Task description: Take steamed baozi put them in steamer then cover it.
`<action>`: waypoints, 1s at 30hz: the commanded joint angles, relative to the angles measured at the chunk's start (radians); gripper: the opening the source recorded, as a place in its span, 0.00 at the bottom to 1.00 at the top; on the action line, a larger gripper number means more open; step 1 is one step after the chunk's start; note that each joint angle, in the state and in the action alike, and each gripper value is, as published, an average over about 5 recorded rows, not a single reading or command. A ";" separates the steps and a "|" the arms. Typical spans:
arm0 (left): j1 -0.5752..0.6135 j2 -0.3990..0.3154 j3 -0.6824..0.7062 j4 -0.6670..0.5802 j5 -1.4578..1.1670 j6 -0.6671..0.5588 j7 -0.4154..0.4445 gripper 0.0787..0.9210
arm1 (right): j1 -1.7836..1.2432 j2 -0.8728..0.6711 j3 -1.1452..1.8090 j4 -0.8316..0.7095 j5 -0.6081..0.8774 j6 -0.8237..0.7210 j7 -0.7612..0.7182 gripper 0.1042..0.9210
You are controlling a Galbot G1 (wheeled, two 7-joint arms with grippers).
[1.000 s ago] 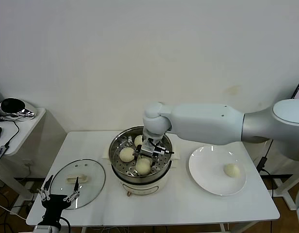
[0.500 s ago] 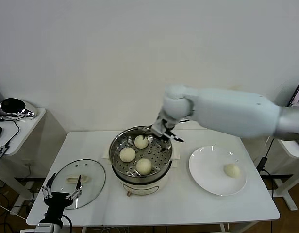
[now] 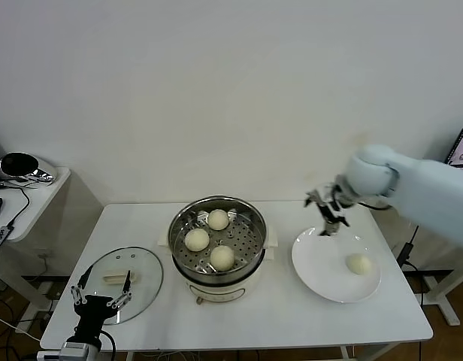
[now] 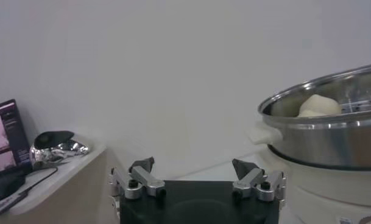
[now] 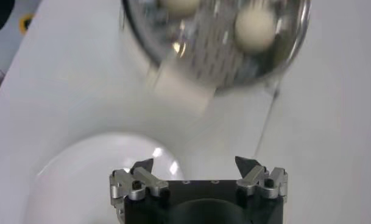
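White wall is backing a smooth white worktop (image 3: 239, 320) that is carrying everything. At its near left corner the left pincer (image 3: 101, 298) is hovering well above it and idle, fingers spread wide and holding nothing, just in front of the cover (image 3: 120, 274), a round clear glass lid with a cream oblong handle, lying flat. In the middle the steamer (image 3: 216, 256), shiny steel on a cream base, is standing uncovered with three smooth round steamed baozi (image 3: 222, 257) resting on its perforated tray. Farther right, the white right arm is reaching in from the side, its right pincer (image 3: 326, 210) hanging fully open and empty above the back rim of a flat white plate (image 3: 325, 271), where the fourth baozi (image 3: 358, 263) is lying.
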 commanded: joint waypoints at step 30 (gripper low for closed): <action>0.037 -0.009 -0.032 -0.012 0.004 0.002 0.002 0.88 | -0.605 0.101 0.537 -0.405 -0.287 0.097 0.007 0.88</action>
